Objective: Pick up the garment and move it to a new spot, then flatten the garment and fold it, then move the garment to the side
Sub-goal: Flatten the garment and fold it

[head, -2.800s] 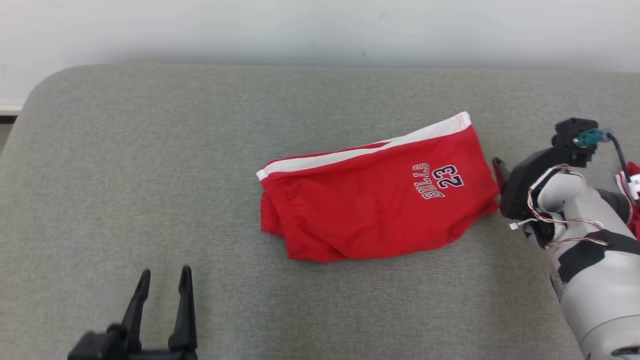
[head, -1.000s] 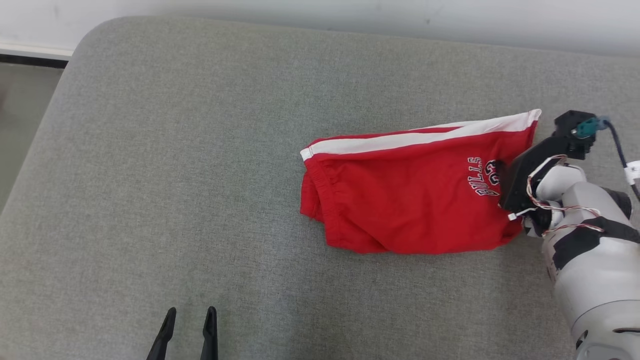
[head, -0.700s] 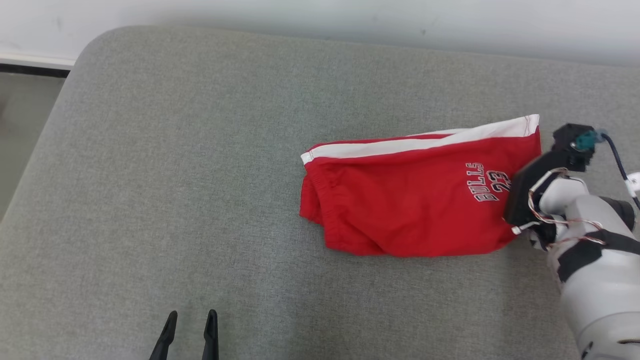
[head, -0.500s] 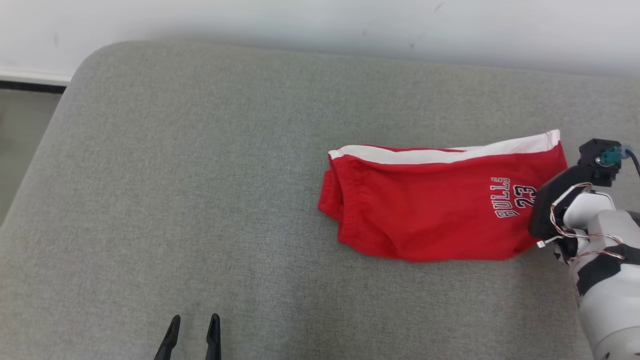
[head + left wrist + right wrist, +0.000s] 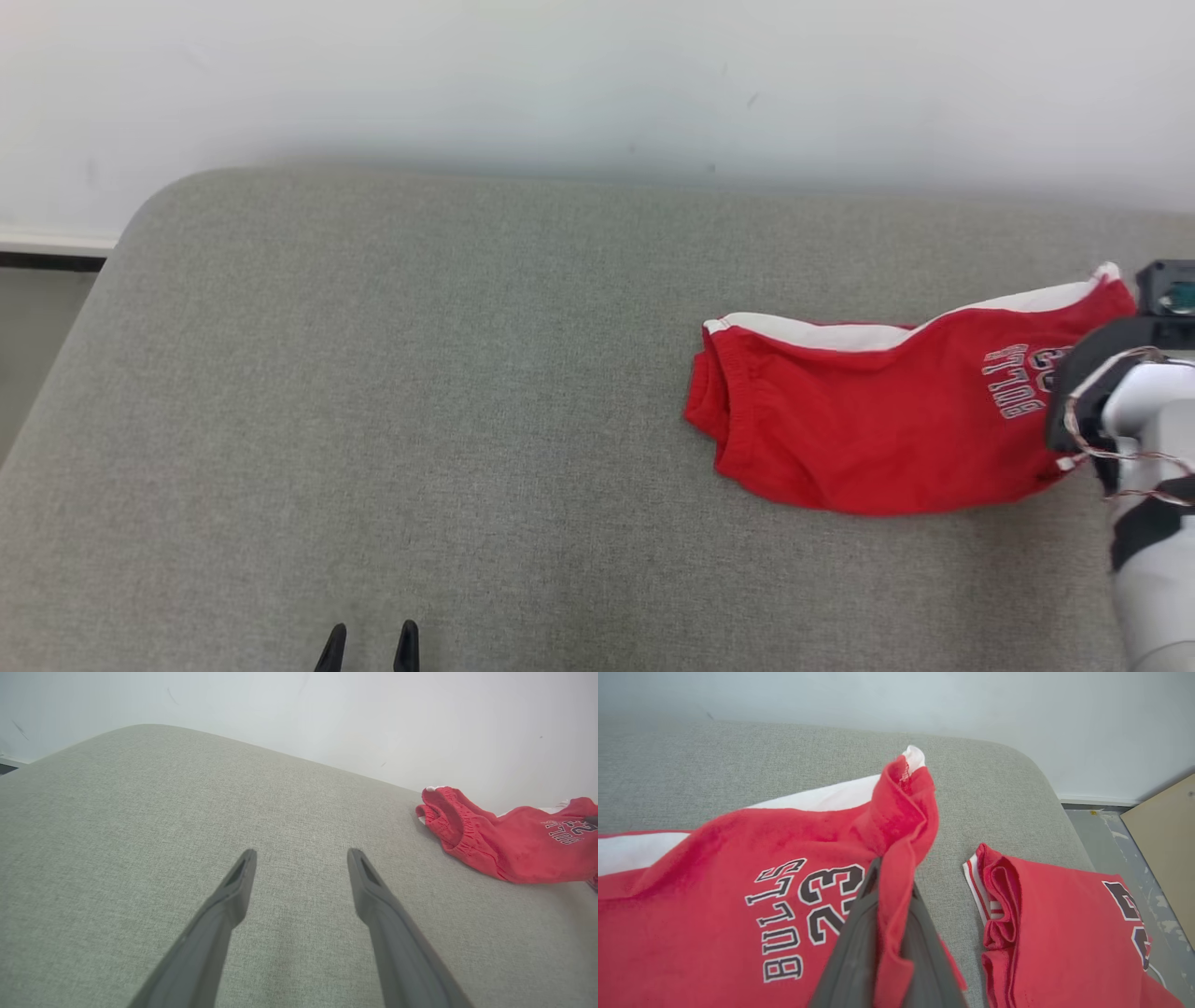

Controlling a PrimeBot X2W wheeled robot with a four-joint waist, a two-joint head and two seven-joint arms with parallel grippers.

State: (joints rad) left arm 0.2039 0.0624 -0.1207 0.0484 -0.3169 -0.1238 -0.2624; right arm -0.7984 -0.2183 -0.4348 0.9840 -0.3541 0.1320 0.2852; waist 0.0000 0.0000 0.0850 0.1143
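The garment (image 5: 887, 439) is a pair of red shorts with a white side stripe and "BULLS 23" print, lying folded at the right of the grey cushion (image 5: 420, 373). My right gripper (image 5: 889, 872) is shut on the garment's (image 5: 714, 896) right hem, which bunches up and rises between the fingers. In the head view its wrist (image 5: 1134, 411) covers that end of the cloth. My left gripper (image 5: 370, 642) stands open at the bottom edge, far to the left of the garment (image 5: 514, 844). In the left wrist view the left gripper (image 5: 301, 856) hangs over bare cushion with nothing between its fingers.
A second folded red garment (image 5: 1064, 933) lies just right of the held one, near the cushion's right edge (image 5: 1055, 807). A white wall (image 5: 597, 75) runs behind. Floor (image 5: 37, 317) shows past the left edge, and a wooden board (image 5: 1167, 826) past the right.
My right gripper has shut on the garment's right hem and dragged it to the right across the cushion, lifting that end. The head camera has also shifted. The left gripper stays open.
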